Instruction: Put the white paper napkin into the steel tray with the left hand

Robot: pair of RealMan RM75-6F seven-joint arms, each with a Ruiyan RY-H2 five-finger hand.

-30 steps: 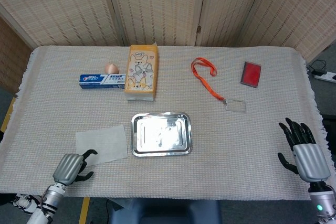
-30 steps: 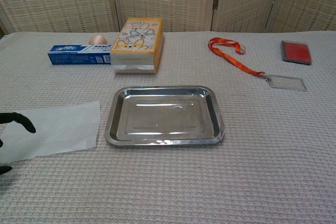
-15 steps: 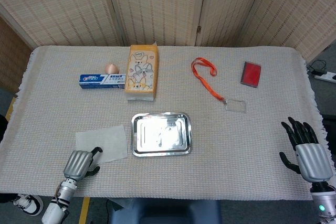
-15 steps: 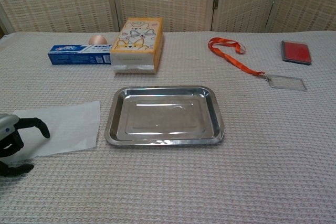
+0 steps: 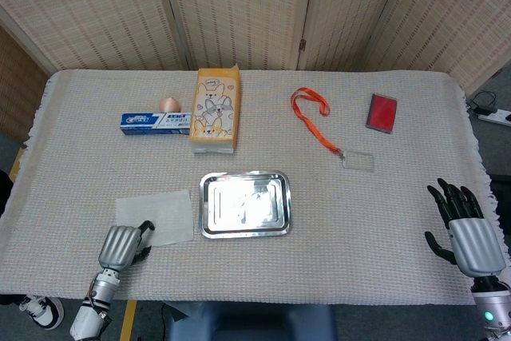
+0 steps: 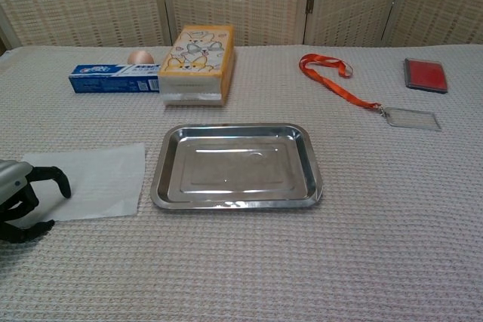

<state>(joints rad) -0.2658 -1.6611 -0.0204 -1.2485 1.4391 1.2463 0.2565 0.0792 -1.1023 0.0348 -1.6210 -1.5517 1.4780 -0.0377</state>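
White paper napkin [image 5: 156, 217]: flat on the cloth just left of the steel tray [image 5: 244, 204]. Left hand [image 5: 122, 247]: fingers curled over napkin's near edge, grip on it indeterminable; half cut off in chest view. Right hand [image 5: 465, 231]: far right of tray, fingers spread, holding nothing.

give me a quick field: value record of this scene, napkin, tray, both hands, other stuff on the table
napkin: white paper napkin, flat on the cloth, left of the tray, not yet in it
tray: steel tray, empty, near the table's front middle
left hand: left hand at the napkin's near edge, fingers curled over it; grip cannot be confirmed
right hand: right hand at the table's right edge, fingers spread, holding nothing
other items: toothpaste box, orange carton, egg, orange lanyard, red case
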